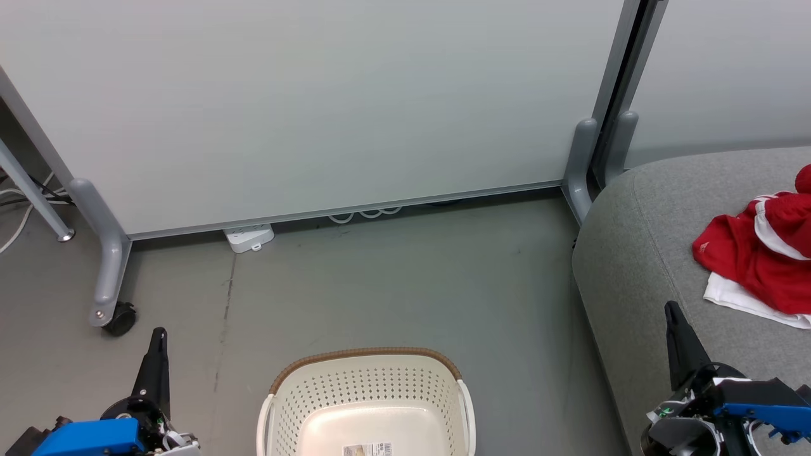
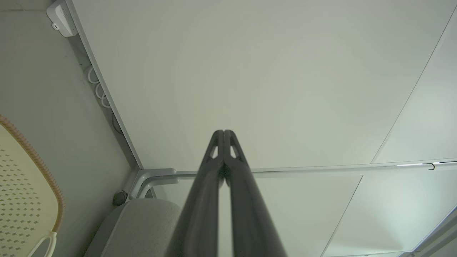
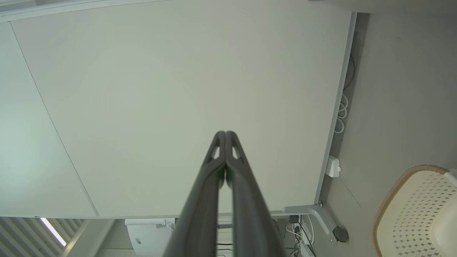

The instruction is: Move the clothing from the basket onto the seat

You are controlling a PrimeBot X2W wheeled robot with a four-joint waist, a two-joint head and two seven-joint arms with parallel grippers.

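Left pincer [image 1: 158,334], right pincer [image 1: 673,309]: both closed tight, holding nothing, low either side of basket [image 1: 364,352]. Basket's visible part bare. Clothing [image 1: 757,259] heaped on seat [image 1: 640,253] beyond. Arms likely idle because transfer looks done.

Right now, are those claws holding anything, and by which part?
Nothing. The left claw and right claw are both shut, empty; the clothing lies on the seat.

A pale partition [image 1: 317,95] on grey legs with a caster [image 1: 119,318] stands on the smooth grey floor [image 1: 393,278]. A white power strip [image 1: 249,237] and looped white cables [image 1: 366,214] lie at its base.
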